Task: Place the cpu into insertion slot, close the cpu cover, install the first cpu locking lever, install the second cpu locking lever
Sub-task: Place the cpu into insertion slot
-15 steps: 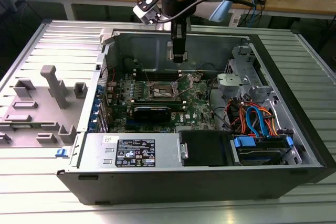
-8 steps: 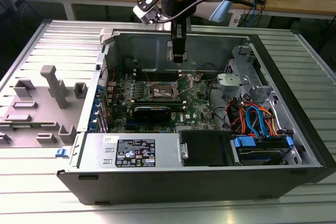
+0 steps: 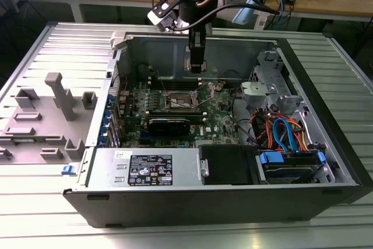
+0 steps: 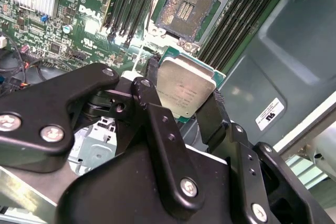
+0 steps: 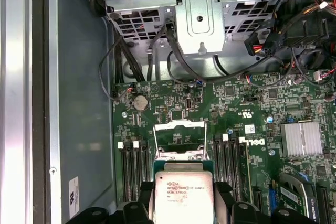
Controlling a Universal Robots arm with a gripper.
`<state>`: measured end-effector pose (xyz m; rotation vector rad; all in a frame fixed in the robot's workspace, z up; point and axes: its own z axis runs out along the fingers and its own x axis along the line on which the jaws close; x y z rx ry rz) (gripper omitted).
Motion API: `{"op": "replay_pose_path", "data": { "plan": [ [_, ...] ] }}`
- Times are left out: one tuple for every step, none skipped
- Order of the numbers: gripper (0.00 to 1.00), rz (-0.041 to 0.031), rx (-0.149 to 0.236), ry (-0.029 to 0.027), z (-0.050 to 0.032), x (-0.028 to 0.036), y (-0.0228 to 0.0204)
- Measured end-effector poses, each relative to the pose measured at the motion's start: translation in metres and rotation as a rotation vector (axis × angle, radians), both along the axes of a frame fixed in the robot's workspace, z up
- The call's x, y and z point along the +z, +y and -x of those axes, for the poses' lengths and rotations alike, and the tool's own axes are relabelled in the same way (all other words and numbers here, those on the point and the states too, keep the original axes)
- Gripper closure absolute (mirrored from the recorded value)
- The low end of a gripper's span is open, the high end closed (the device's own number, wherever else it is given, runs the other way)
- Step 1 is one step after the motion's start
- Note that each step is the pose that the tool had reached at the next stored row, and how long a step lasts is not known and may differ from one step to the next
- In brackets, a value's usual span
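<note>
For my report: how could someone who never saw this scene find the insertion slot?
Inside the open computer case, look at the green motherboard. The insertion slot lies between two banks of long black memory slots, near the cpu in the gripper. Unlike them, it is square, with a brownish-gold centre and silvery rim.

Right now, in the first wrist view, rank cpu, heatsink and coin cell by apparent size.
1. cpu: looks largest, but it sits nearest the camera, so true rank is unsure.
2. heatsink
3. coin cell: clearly smallest.
</note>
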<state>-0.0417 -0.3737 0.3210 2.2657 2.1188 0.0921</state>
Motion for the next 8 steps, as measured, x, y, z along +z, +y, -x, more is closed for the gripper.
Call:
{"op": "replay_pose_path", "data": {
  "plan": [
    [0.46, 0.0, 0.0, 0.0002, 0.0, 0.0, 0.0],
    [0.46, -0.0001, 0.001, 0.0003, 0.0, -0.0001, 0.0],
    [0.46, -0.0001, 0.001, 0.0004, 0.0, -0.0001, 0.0],
    [0.46, 0.0, 0.001, 0.0004, 0.0, 0.0, 0.0],
    [0.46, 0.0, 0.001, 0.0004, 0.0001, 0.0, 0.0],
    [0.46, -0.0001, 0.001, 0.0003, 0.0001, 0.0, 0.0],
    [0.46, 0.0, 0.001, 0.0004, 0.0001, 0.0, 0.0],
    [0.46, 0.0, 0.001, 0.0004, 0.0001, 0.0, 0.0]
  ]
}}
